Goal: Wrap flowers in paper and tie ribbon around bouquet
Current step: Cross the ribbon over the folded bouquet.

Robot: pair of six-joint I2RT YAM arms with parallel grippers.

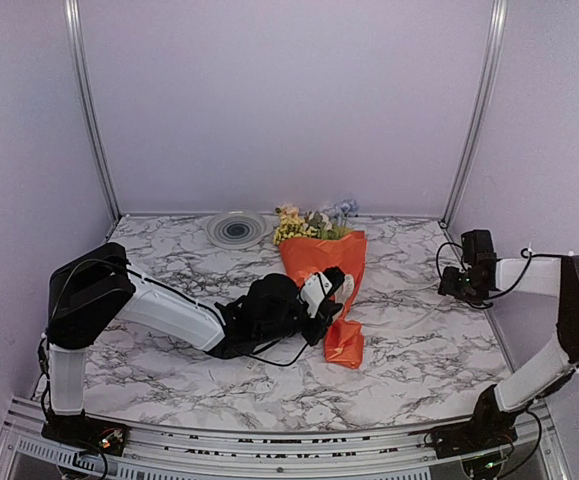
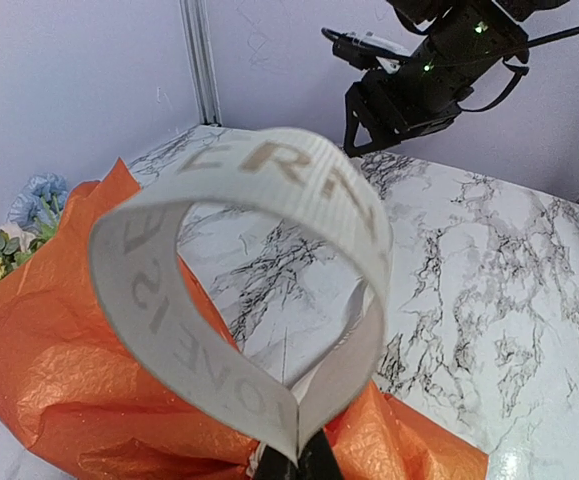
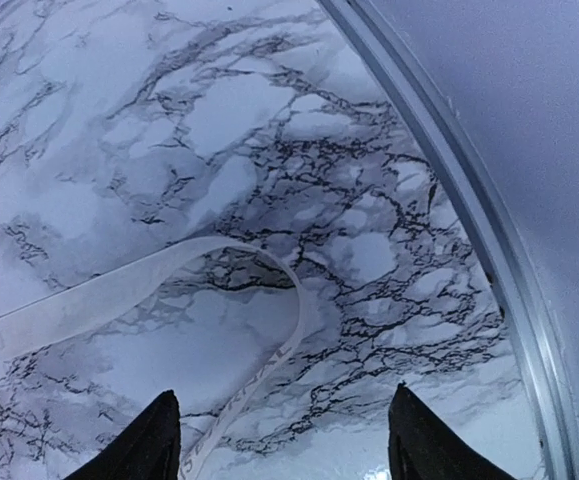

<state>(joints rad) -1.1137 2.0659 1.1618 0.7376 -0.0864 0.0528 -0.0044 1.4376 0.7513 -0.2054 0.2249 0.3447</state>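
While the tying step is judged to be in hand, with the wrapping already done, the items are entered as follows.

- Bouquet (image 1: 345, 338): laid at the middle of the marble table (image 1: 169, 370). The flowers (image 1: 309, 222) are turned to 12 o'clock and the narrow end to 6 o'clock. The orange paper (image 2: 59, 350) is closed round the stems.
- Ribbon (image 2: 269, 170): cream, with printed lettering. One loop is raised over the paper. A loose length is laid flat on the marble toward 3 o'clock, where it is seen from the right wrist. No knot is seen.
- Left gripper (image 2: 291, 462): brought in from 9 o'clock over the waist of the cone. Its fingers are clamped together on the base of the ribbon loop.
- Right gripper (image 3: 284, 445): stationed at 3 o'clock, well apart from the bouquet. Its fingers are spread wide above the loose length and nothing is held.
- Round grey disc (image 1: 235, 230): placed at 9 o'clock of the blossoms and not touched.

Next move, as judged: the loose length is to be pinched by the right gripper and carried across or under the cone. The loop must be kept taut by the left, so that the paper is not dragged open.
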